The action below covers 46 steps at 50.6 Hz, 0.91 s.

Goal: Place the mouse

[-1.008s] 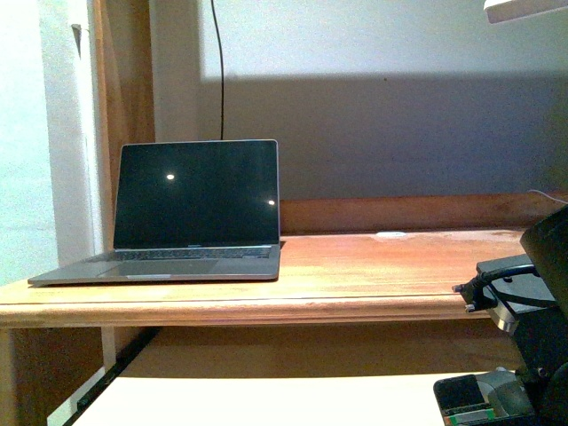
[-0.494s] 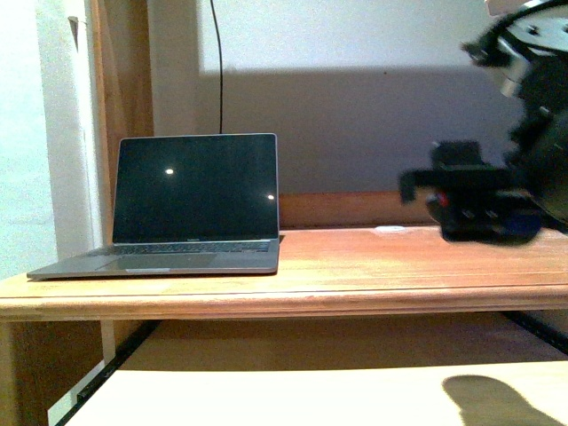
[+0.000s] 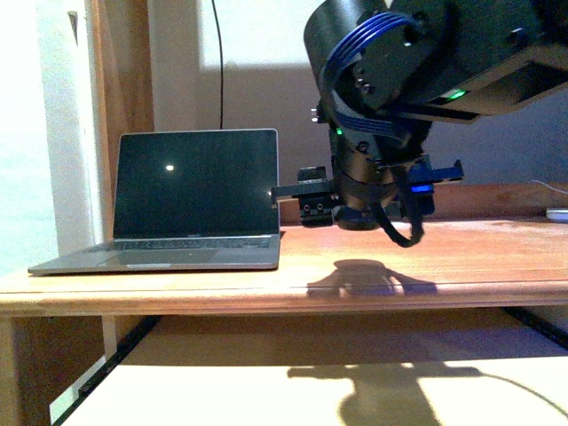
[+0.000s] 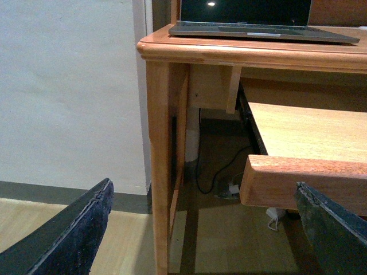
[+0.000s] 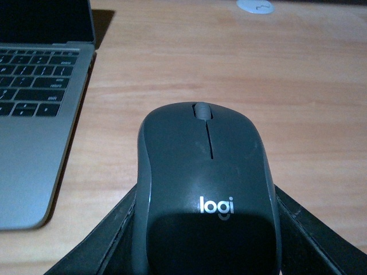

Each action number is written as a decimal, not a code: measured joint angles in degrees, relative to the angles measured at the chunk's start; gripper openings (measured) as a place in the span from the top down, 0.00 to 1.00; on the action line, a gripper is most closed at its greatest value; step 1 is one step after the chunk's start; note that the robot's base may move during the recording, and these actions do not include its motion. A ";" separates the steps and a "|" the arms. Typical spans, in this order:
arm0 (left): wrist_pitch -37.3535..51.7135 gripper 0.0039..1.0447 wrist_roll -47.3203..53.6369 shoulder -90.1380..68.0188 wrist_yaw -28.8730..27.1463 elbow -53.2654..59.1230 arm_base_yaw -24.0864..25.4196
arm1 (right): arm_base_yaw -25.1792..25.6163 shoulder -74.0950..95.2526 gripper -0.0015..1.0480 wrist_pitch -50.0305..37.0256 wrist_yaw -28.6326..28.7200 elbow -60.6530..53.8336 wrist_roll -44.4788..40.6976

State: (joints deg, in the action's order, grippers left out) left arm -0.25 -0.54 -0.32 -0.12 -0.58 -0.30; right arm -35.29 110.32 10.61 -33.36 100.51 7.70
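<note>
Mouse (image 5: 206, 200): dark grey, domed, logo facing the wrist camera and scroll wheel pointing away. It sits clamped between the two dark fingers (image 5: 109, 235) of the right pincer (image 5: 209, 252), which press on its flanks. It lies just to the right of the laptop (image 5: 34, 114), level with the keyboard's near corner. The front view suggests it hangs clear of the table (image 5: 229, 63) rather than resting on it, since the shadow (image 3: 368, 280) falls separately on the wood below.

Beyond the mouse, further from the laptop's front edge, a small white flat disc (image 5: 256, 6) lies on the wood, well apart from the pincer.

Change: a second ago the right arm (image 3: 399, 80) sat low at the edge of the front view, below the table top. Half a second ago it was raised at the far right. It now fills the middle of the view, immediately right of the laptop (image 3: 195, 204). The carry therefore appears nearly complete; what remains, by judgement, is a short descent and release onto the bare wood beside the laptop.

Left pincer (image 4: 200, 235): fingers wide apart, holding nothing, low beside the table leg (image 4: 157, 160) and well below the laptop (image 4: 258, 28). A pull-out shelf (image 4: 309, 172) projects under the table top
</note>
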 joint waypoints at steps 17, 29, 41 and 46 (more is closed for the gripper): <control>0.00 0.07 0.00 0.00 0.00 0.00 0.00 | 1.68 12.72 0.47 -0.26 -1.73 10.43 -1.27; 0.00 0.07 0.00 0.00 0.00 0.00 0.00 | 1.75 13.86 0.31 -2.49 -0.26 10.56 -0.11; 0.00 0.07 0.00 0.00 0.00 -0.02 0.00 | 2.38 9.51 0.06 -10.80 5.38 3.65 2.36; 0.00 0.07 0.00 0.00 0.00 -0.02 0.00 | 3.34 3.82 0.07 -15.67 9.75 -2.64 3.28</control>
State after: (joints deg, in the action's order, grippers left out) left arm -0.25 -0.54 -0.32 -0.12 -0.60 -0.30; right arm -31.94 114.15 -5.06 -23.62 97.86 10.98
